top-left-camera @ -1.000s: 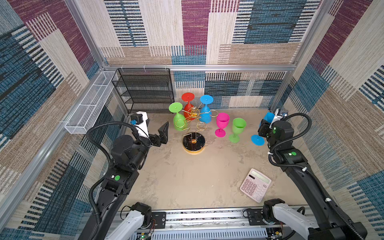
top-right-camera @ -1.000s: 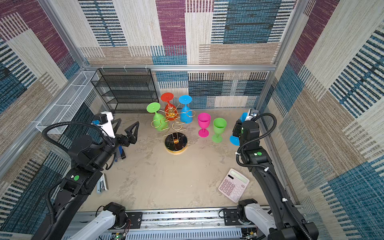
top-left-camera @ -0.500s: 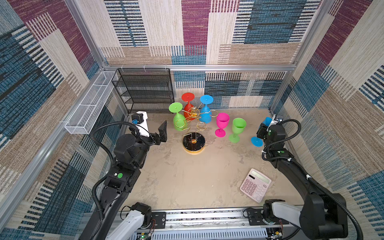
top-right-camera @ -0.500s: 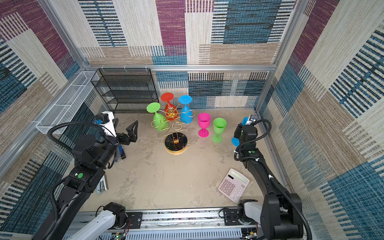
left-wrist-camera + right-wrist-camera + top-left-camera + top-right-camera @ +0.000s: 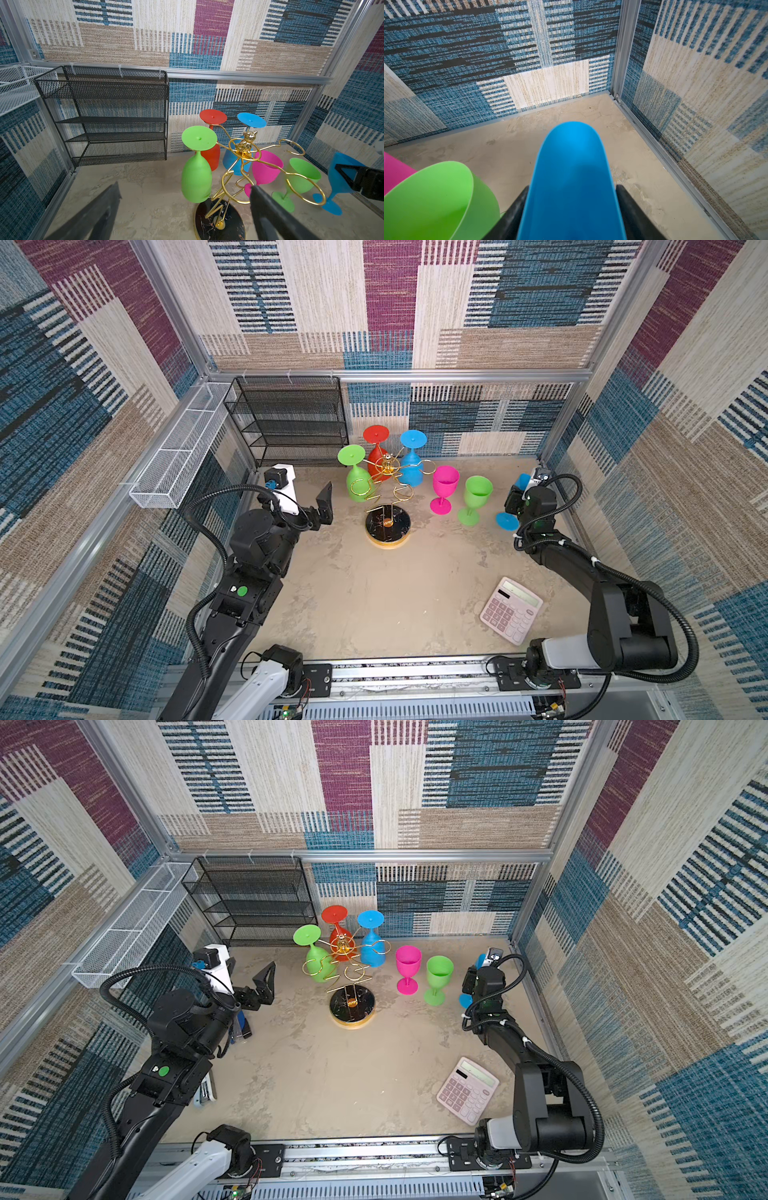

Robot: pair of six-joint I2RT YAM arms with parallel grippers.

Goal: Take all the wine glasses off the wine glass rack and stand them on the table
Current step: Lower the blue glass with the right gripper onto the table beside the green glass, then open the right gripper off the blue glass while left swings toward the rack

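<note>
1. White mesh basket (image 5: 166,472) lines the left wall. The black mesh shelf unit (image 5: 291,427) stands against the back wall beside it. Both are well apart from the glasses.
2. Left hand (image 5: 309,506) hovers left of the wine glass rack (image 5: 388,524), apart from it, jaws spread wide and gripping nothing.
3. Bare surface (image 5: 374,605) spreads broadly in front of the rack between the two arms, as far as the pink calculator (image 5: 511,610) at the front right.
4. Room is tight on the right. The right hand (image 5: 572,188) sits close to the right wall near the back corner, its fingers (image 5: 516,207) clamped on both sides of the blue wine glass (image 5: 571,176).
5. The rack is gold wire: looped arms round a post topped by a small gold bear, on a round black, gold-rimmed base. Its back and left loops carry a hanging green glass (image 5: 358,487), a red glass (image 5: 376,435) and a hanging blue glass (image 5: 411,475).
6. Right of the rack, a pink glass (image 5: 446,483) and a standing green glass (image 5: 478,493) stand side by side. The held blue wine glass is just beyond them, off the rack.
7. The hung glasses point foot up and bowl down, with their long axes near vertical; the green one leans a little. The held glass has its mouth up and its stem near upright. Its foot is low by the surface, but I cannot tell whether it touches.
</note>
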